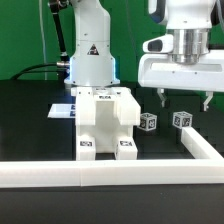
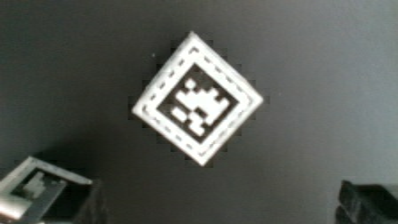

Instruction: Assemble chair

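Starting with the chair assembly (image 1: 106,120), you have a blocky white piece standing upright near the middle of the black table (image 1: 30,135). It has square black-and-white tags on its top and on both front feet. Two loose parts stand on the table toward the exterior view's right. The inner cube (image 1: 148,122) is near the assembly but apart from it, and the outer cube (image 1: 181,119) lies under the gripper (image 1: 184,100).

All of it looks like matte, hard plastic with flat faces and crisp edges, so expect it to be stiff and probably light. It should not crush, but a smooth face could slide if pinched off-centre. Take a cube across two opposite flat sides, low on the body.

The fingers (image 2: 45,185) are spread wide, though not fully, with nothing between them, hovering clear above the table. In the wrist view a tagged white face (image 2: 199,98) sits centred but turned like a diamond. Its corners rather than its flat sides face the pads, so you would likely need to rotate the wrist before lowering.

Further out, a long low white border rail (image 1: 100,172) fences the front and right of the table. The glossy white robot base (image 1: 90,50) stands behind the assembly.
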Tool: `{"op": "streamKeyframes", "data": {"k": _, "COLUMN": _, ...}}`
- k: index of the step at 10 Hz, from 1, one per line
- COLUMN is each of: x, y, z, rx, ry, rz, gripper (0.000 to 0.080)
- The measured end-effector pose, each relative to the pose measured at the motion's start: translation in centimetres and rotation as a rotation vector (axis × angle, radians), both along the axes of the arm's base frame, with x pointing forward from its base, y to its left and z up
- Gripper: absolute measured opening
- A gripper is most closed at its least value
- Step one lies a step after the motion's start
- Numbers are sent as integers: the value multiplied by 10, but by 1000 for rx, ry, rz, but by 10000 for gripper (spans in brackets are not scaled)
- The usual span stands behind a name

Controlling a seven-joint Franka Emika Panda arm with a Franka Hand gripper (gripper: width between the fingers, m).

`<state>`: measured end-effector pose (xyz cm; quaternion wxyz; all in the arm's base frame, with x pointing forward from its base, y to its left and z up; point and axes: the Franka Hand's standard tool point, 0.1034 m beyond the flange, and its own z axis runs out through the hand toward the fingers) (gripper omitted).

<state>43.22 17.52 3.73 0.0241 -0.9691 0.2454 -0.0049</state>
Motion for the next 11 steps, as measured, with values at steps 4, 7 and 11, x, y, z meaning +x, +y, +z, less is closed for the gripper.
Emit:
{"op": "streamKeyframes", "data": {"k": 4, "x": -7, "y": 1, "z": -17, "rx": -18, "ry": 9, "rz": 15, "gripper": 649}}
{"op": "streamKeyframes", "data": {"k": 7, "x": -15, "y": 3, "z": -29, "rx": -30, "ry": 26, "rz": 27, "gripper": 649}}
{"op": "streamKeyframes", "data": {"k": 11, "x": -20, "y": 8, "z": -31, "rx": -29, "ry": 32, "rz": 40, "gripper": 649}}
